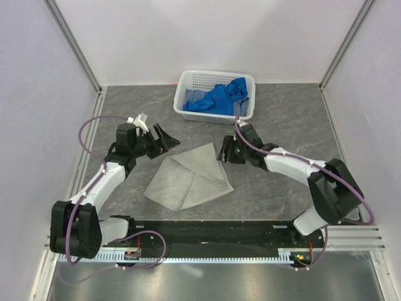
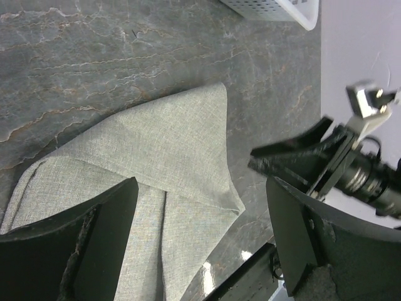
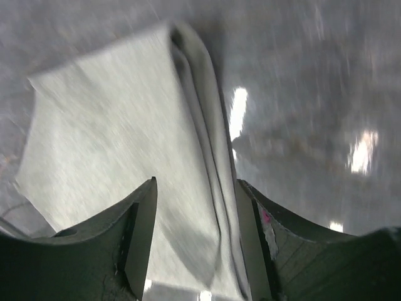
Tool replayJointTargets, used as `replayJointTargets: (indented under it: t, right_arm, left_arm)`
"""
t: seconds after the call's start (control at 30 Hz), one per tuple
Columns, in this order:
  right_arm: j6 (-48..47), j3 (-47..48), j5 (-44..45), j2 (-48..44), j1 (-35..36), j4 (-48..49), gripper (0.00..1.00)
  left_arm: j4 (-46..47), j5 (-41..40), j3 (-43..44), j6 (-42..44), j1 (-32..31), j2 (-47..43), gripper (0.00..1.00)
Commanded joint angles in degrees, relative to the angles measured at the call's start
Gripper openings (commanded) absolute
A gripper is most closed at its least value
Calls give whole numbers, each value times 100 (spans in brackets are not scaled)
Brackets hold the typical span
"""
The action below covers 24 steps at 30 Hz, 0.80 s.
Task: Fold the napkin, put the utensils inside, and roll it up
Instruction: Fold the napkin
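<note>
The grey-beige napkin [image 1: 191, 175] lies folded on the table in the middle, its layers overlapping into a rough kite shape. My left gripper [image 1: 166, 140] is open and empty, just off the napkin's upper left edge; in the left wrist view [image 2: 200, 188] the napkin [image 2: 169, 144] lies below and between the jaws. My right gripper [image 1: 223, 152] is open at the napkin's upper right corner. In the right wrist view [image 3: 197, 185] its jaws stand either side of the folded edge of the napkin [image 3: 113, 125]. The fork is not in view.
A white basket [image 1: 188, 78] with bright blue cloths [image 1: 219, 97] stands at the back centre, just behind the right gripper; its corner shows in the left wrist view [image 2: 276, 7]. The right gripper [image 2: 301, 157] shows there too. Walls enclose the left, back and right.
</note>
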Motion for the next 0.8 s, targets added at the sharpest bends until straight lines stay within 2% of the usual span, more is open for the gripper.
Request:
replayJointTargets:
  t: [0.0, 0.1, 0.27, 0.33, 0.37, 0.43, 0.6, 0.77]
  right_arm:
    - [-913, 985, -498, 878, -302, 52, 60]
    - [-1212, 1522, -974, 1468, -444, 62, 54]
    - [-1477, 2015, -1423, 1953, -453, -53, 50]
    - [-1547, 2078, -1528, 2120, -462, -53, 44]
    - [-1548, 2121, -1537, 2164, -453, -53, 38]
    - [-1548, 2166, -1555, 2323, -453, -53, 31]
    - [-1372, 2201, -1344, 2604, -497, -140, 0]
    - [-978, 1929, -492, 2587, -628, -378, 0]
  left_arm:
    - [-129, 52, -53, 167, 36, -357, 90]
    - [-383, 96, -9, 263, 45, -506, 90]
    - [-700, 122, 88, 387, 63, -735, 90]
    - [-806, 87, 123, 439, 80, -788, 91]
    - [-832, 87, 140, 457, 80, -797, 91]
    - [-850, 96, 167, 475, 89, -762, 91]
    - [-832, 52, 228, 554, 98, -508, 91]
    - [-640, -97, 281, 501, 98, -191, 91]
